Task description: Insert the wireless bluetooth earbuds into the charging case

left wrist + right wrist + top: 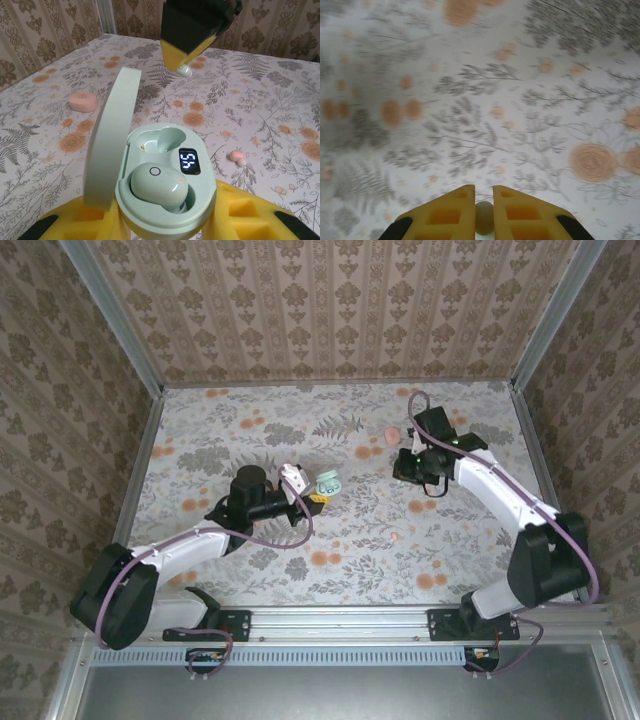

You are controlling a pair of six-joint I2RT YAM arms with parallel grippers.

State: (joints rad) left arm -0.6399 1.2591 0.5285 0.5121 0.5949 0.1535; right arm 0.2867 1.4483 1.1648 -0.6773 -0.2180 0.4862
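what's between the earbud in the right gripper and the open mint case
Nothing: in the left wrist view the stretch from the earbud, pinched in the right gripper, to the mint case is bare floral tablecloth.

R wrist cam, my end: right claw (484, 199) at near edge, yellow pads (445, 216) pinched w/ just a slim gap btwn them. Pale earbud (484, 218) wedged in that gap. Beyond it, floral-print surface (470, 100), blurry; big orange bloom (592, 162) to the right.
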